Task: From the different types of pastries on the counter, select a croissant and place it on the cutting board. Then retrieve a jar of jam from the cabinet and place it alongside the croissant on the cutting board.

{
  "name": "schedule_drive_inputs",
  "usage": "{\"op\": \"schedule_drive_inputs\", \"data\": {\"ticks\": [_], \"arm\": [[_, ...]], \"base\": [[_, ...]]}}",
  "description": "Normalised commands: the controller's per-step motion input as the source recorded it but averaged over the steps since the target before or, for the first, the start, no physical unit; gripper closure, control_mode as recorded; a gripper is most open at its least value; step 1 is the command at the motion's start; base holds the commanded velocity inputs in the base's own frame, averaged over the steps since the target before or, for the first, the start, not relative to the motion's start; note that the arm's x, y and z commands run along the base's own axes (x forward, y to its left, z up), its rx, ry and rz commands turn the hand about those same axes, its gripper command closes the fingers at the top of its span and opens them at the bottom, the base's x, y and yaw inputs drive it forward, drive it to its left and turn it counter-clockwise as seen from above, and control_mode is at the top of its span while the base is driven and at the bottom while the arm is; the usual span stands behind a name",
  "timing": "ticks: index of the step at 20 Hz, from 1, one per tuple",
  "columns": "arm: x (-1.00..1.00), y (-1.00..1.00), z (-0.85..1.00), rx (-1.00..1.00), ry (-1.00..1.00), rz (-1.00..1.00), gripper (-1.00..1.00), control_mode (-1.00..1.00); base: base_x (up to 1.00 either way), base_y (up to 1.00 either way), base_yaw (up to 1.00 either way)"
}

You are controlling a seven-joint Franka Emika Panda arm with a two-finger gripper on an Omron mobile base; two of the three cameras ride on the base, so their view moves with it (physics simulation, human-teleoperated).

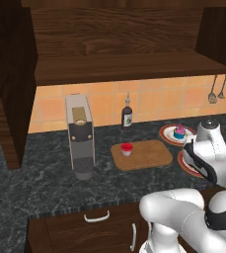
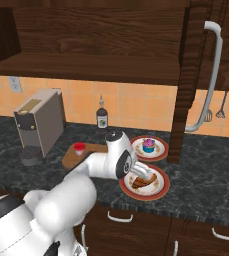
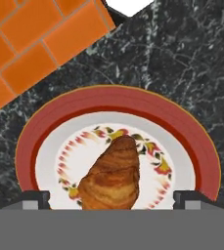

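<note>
Jaws: spread wide apart, nothing between them; the gripper (image 3: pixel 111 199) hangs over the croissant, one finger tip at each side of it.
Croissant: golden-brown, lumpy, lying on a red-rimmed plate (image 3: pixel 59 117) on the counter (image 3: pixel 182 58); in the hand view its pointed end aims at 12 o'clock and its broad end sits at 6 o'clock, between the fingers. Point: croissant (image 3: pixel 114 176).
Handling: likely light, flaky and easily crushed, with a rough crust that should not slip; a gentle squeeze seems wise.
Where to hold: across the thick middle, not the tapered tip.
Cutting board: cutting board (image 1: pixel 146 154), at about 9 o'clock from the croissant's plate in the left base view, with a small red jar (image 1: pixel 127 148) on it.
Cupcake: pink and blue, cupcake (image 2: pixel 148 145), on a second plate at 12 o'clock from the croissant's plate.
Writing: none readable; the dark bottle (image 1: pixel 127 116) has a pale label, too small to read.
</note>
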Motion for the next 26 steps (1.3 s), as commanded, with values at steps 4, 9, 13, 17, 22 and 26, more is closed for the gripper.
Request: {"op": "schedule_drive_inputs", "data": {"ticks": [4,9,13,17,22,26], "arm": [[0.10,-0.16,-0.02,0.00,0.21,0.00,-1.00,-1.00],[0.00,0.00,-0.54,0.01,0.02,0.00,-1.00,-1.00],[0.00,0.00,-0.64,0.04,-0.05,0.00,-1.00,-1.00],[0.00,-0.01,-0.63,0.02,-0.12,0.00,-1.00,-1.00],[0.00,-0.17,-0.66,0.03,-0.11,0.00,-1.00,-1.00],[0.08,-0.18,-0.64,0.03,-0.08,0.00,1.00,-1.00]], "base": [[0.00,0.00,0.00],[0.00,0.00,0.00],[0.00,0.00,0.00],[0.00,0.00,0.00],[0.00,0.00,0.00],[0.00,0.00,0.00]]}}
